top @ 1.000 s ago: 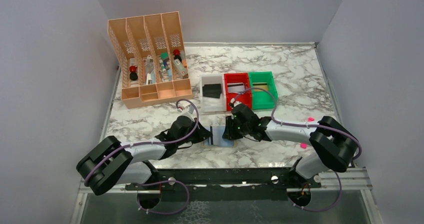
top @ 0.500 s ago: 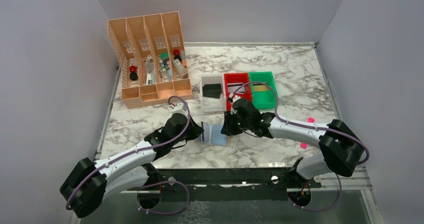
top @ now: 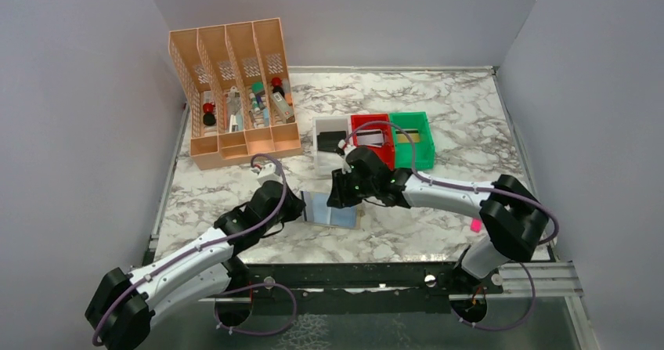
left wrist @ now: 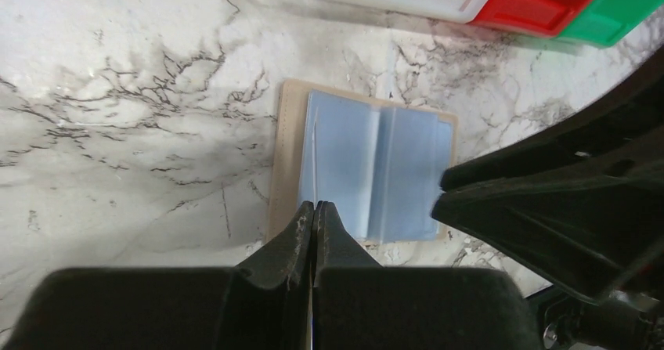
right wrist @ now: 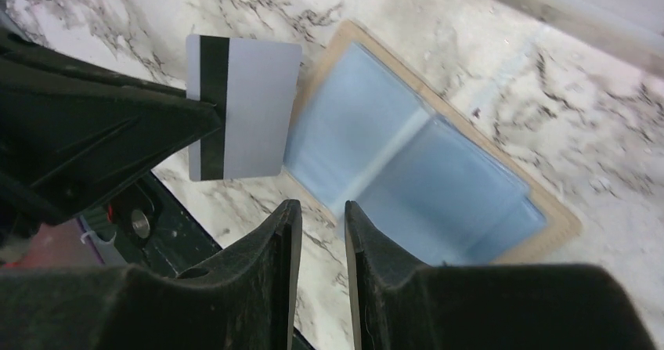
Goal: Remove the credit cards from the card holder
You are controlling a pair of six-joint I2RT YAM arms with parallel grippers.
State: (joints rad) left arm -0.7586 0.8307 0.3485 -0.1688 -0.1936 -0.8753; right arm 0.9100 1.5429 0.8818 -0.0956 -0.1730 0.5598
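Card holder (top: 330, 212) lies open on the marble tabletop (top: 454, 123), blue lining up. Left gripper (left wrist: 314, 213) is clenched on a grey credit card (right wrist: 254, 107) just beside it; right gripper (right wrist: 319, 207) hovers parted, empty

Glossy marble-look table (top: 470, 131), tan leather-like card holder (left wrist: 360, 170), smooth plastic credit card (right wrist: 254, 107)

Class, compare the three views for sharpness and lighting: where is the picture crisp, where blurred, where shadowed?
Top view: even light, soft shadows, everything sharp. Left wrist view: the card holder is crisp, while the left gripper is dark with little detail. Right wrist view: the credit card is sharp, the card holder looks softer, and the top-right corner is blurred.
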